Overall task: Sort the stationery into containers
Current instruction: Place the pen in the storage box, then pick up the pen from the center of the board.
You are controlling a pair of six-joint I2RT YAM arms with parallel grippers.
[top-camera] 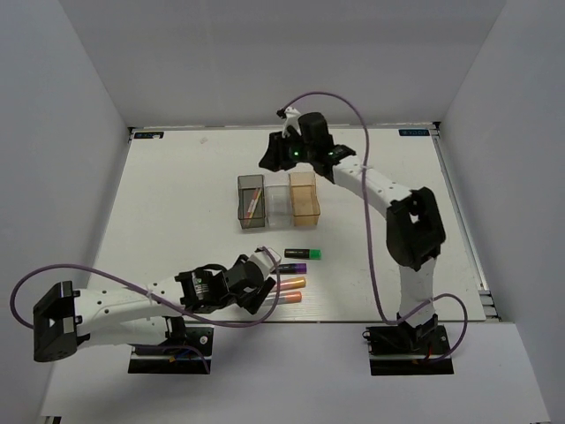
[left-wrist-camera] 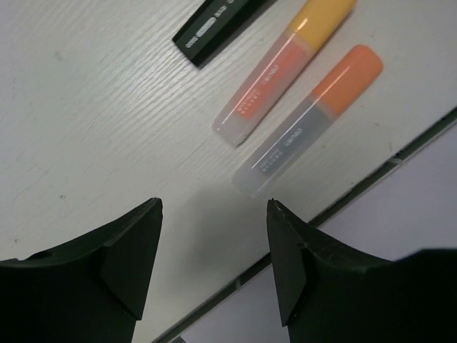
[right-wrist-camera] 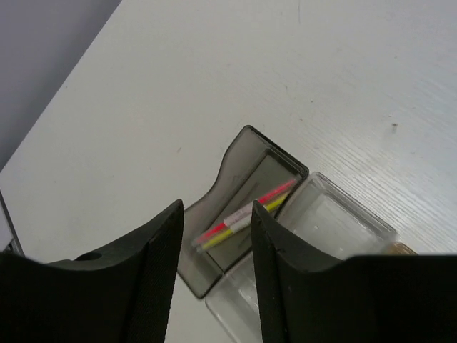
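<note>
Three joined containers stand mid-table: dark grey point(top-camera: 251, 201), clear point(top-camera: 278, 201) and tan-orange point(top-camera: 304, 198). A pink pen point(right-wrist-camera: 246, 209) and a yellowish stick point(right-wrist-camera: 239, 223) lie together in the grey box point(right-wrist-camera: 235, 161). My right gripper point(right-wrist-camera: 216, 207) hovers open and empty above it, seen from above as the right gripper point(top-camera: 267, 161). Two black markers, green-ended point(top-camera: 303, 254) and purple-ended point(top-camera: 290, 267), lie on the table. Two orange-capped tubes point(left-wrist-camera: 285, 68) point(left-wrist-camera: 314, 118) lie just ahead of my open, empty left gripper point(left-wrist-camera: 214, 207).
The table's near edge point(left-wrist-camera: 357, 187) runs right beside the closer tube. The clear box point(right-wrist-camera: 335, 221) sits next to the grey one under the right gripper. White walls enclose the table on three sides. A purple cable loops from each arm.
</note>
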